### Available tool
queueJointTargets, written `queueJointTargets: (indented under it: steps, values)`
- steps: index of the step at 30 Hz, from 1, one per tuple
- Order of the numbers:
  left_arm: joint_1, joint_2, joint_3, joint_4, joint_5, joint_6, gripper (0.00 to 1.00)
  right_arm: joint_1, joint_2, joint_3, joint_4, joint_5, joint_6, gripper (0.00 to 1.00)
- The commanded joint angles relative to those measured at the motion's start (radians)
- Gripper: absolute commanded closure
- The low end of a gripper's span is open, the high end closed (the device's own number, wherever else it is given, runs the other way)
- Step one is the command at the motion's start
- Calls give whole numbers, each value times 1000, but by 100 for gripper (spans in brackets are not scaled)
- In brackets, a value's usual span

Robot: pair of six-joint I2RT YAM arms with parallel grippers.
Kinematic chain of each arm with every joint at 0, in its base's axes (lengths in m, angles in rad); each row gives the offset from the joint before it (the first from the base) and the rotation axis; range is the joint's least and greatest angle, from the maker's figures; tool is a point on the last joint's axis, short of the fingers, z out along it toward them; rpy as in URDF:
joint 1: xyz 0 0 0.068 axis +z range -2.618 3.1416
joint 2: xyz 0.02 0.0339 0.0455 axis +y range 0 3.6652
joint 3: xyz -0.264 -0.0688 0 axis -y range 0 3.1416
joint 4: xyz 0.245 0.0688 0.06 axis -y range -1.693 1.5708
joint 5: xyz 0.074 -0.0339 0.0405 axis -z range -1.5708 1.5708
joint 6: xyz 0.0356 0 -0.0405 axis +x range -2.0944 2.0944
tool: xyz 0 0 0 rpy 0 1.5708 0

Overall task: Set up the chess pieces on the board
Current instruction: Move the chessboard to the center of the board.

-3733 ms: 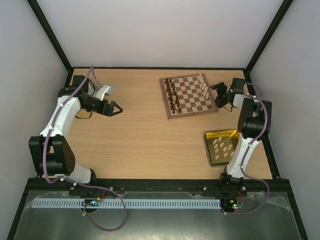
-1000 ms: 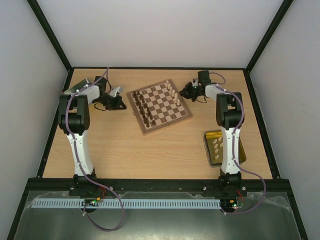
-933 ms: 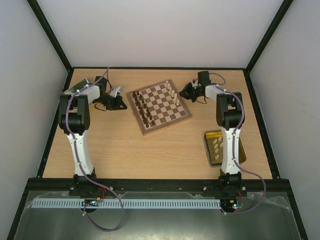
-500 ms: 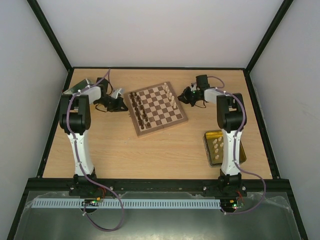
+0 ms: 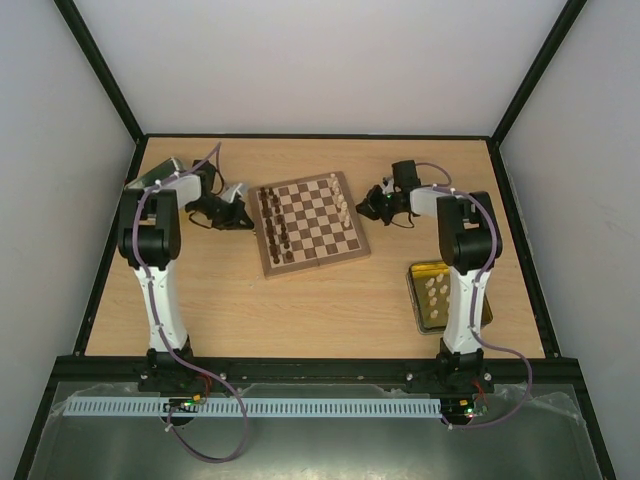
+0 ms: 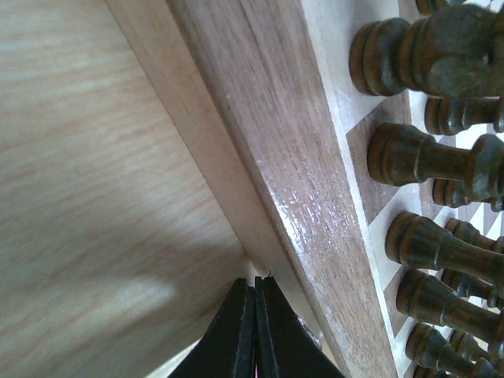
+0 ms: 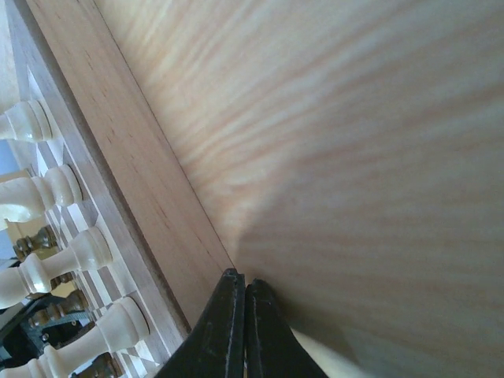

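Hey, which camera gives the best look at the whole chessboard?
Top external: it alone shows the whole board, dark pieces along one side, pale pieces opposite. Left wrist catches only a strip of border and some dark pieces; right wrist, border and a few pale ones.

The board (image 5: 308,224) is seen mid-frame, flanked closely by the left gripper (image 5: 240,217) and the right gripper (image 5: 366,205); a yellow tray (image 5: 412,298) is placed lower right.
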State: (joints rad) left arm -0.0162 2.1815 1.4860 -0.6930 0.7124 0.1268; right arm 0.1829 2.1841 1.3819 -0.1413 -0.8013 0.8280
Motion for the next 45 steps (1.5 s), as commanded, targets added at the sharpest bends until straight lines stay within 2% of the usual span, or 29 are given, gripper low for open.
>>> queueJointTargets:
  steps: [1,9,18,27,45]
  values:
    - [-19,-29,-46,-64,44,52,98,69,-5,-113,-133,7,-16,98]
    - [-20,-88,-96,-112,45,100,98,102,-93,-223,-117,9,-15,98]
    - [-21,-184,-207,-159,-9,172,98,145,-256,-468,-30,11,31,98]
    - [-21,-241,-278,-149,-52,181,98,202,-417,-669,50,31,92,98]
    - [-50,-318,-352,-177,-70,202,98,204,-487,-712,1,87,81,98]
